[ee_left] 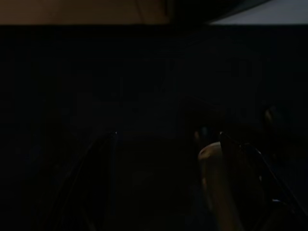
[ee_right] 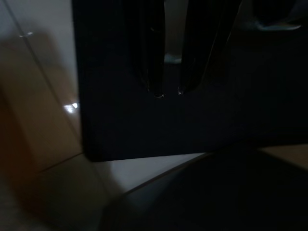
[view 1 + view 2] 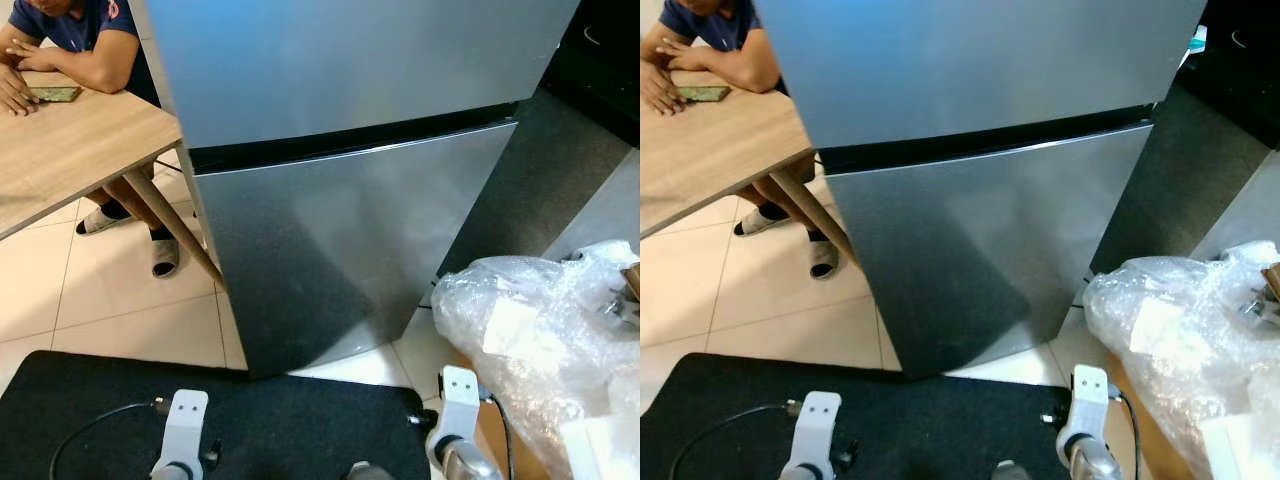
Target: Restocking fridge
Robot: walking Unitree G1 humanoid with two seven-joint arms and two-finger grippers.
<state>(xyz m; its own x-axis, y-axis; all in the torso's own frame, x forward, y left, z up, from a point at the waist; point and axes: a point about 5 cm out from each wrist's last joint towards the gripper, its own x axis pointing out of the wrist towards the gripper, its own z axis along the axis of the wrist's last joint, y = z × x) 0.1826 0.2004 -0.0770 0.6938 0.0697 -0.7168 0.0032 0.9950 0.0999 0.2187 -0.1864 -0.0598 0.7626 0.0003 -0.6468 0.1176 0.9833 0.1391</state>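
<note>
A tall silver fridge stands straight ahead with its upper door and lower door both closed; a dark seam runs between them. Both my arms hang low over a black mat, the left arm and the right arm at the bottom of the eye views. The left wrist view is very dark: the left gripper has its two fingers spread wide with nothing between them. The right gripper points at the mat, its fingertips close together and holding nothing.
A wooden table stands at the left, touching the fridge's side. A person sits behind it with forearms on top, feet under it. The black mat with a cable lies underfoot. Crumpled clear plastic covers a box at the right.
</note>
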